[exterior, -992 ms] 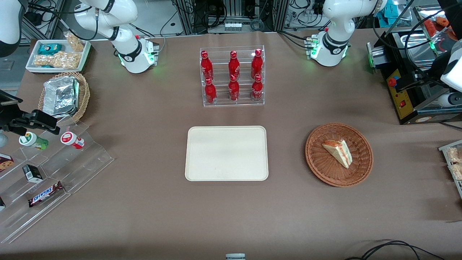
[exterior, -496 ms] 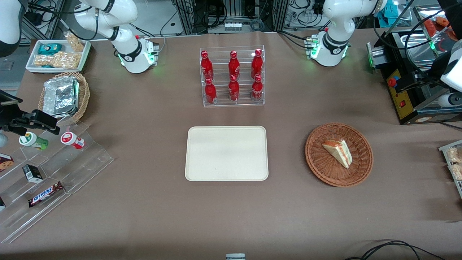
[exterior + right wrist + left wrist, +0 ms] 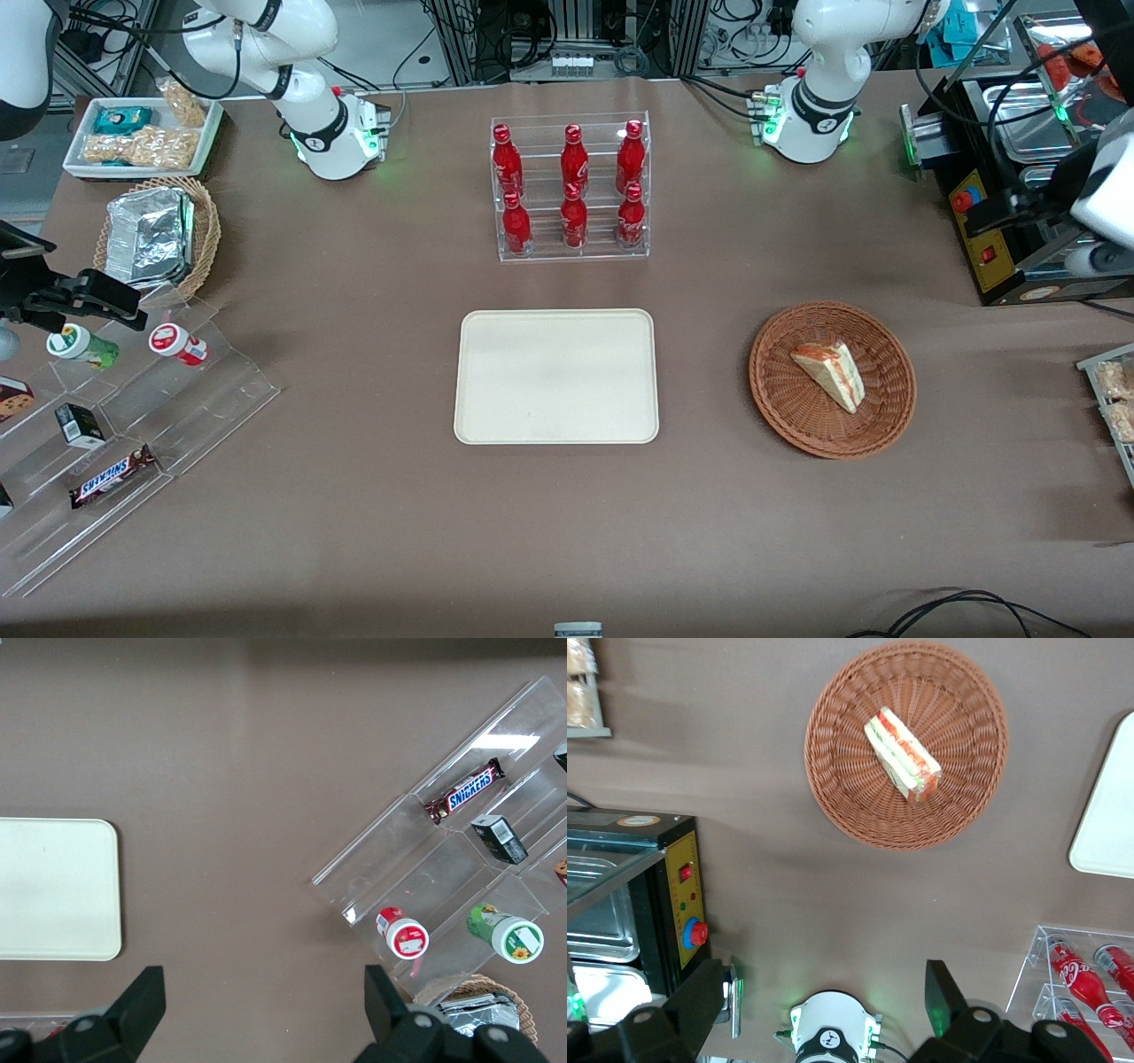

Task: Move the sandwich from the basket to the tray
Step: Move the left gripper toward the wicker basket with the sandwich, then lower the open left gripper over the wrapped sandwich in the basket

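- The working arm is glossy white, built of rounded segments with dark bands at the joints.
- Its round base carries green lights, a black ring mark and small red-tipped plugs, with black cables running off.
- The gripper has two black wedge-shaped fingers, spread wide apart, on black housings with round screw heads.

Readable text, as I find it:

- "SNICKERS" on the brown bar lying on the clear stepped stand; the same word reads on that bar from the parked wrist view.
- White script on the red bottles in the clear rack: "Coca-Cola".
- Labels on the two small tubs: illegible.
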You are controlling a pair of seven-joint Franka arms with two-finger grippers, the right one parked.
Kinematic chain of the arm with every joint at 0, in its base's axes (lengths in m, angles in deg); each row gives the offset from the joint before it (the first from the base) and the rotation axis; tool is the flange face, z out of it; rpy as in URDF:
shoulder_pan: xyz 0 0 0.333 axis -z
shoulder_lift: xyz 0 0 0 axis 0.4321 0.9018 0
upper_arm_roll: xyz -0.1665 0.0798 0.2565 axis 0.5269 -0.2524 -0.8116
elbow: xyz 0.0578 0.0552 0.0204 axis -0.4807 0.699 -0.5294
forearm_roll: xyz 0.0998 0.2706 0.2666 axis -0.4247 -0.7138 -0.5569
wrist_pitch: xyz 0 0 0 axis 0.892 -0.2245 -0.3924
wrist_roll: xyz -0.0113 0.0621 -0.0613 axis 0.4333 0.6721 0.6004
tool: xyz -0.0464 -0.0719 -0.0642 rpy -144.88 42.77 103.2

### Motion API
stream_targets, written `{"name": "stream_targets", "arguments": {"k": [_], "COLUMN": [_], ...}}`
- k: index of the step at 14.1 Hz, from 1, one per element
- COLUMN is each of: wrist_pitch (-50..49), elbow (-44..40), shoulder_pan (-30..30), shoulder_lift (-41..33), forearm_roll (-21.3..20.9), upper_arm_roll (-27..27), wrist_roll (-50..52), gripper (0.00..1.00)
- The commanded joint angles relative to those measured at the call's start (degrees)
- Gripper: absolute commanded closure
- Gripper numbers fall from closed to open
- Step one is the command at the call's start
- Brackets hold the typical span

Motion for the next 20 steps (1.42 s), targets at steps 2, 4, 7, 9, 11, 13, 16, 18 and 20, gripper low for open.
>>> {"name": "stream_targets", "arguments": {"k": [2, 4, 7, 9, 11, 13, 16, 18, 20], "wrist_pitch": [0.79, 1.75, 9.54, 17.02, 22.65, 27.31, 35.49, 36.56, 38.75], "elbow": [-0.90, -0.99, 3.21, 9.00, 12.44, 15.60, 20.71, 21.68, 23.69], "shoulder_pan": [-0.15, 0.12, 2.66, 3.80, 4.86, 5.74, 5.92, 6.70, 6.80], "shoulder_lift": [7.66, 11.96, 14.26, 14.09, 14.18, 14.35, 14.09, 14.53, 14.44], "forearm_roll": [0.56, 0.65, 0.73, 0.65, 0.65, 0.65, 0.65, 0.56, 0.56], "upper_arm_roll": [0.26, 0.26, 0.34, 0.34, 0.34, 0.34, 0.34, 0.34, 0.34], "wrist_roll": [4.38, 10.54, 19.59, 25.47, 31.19, 34.81, 40.42, 41.85, 42.55], "gripper": [0.00, 0.00, 0.00, 0.00, 0.00, 0.00, 0.00, 0.00, 0.00]}}
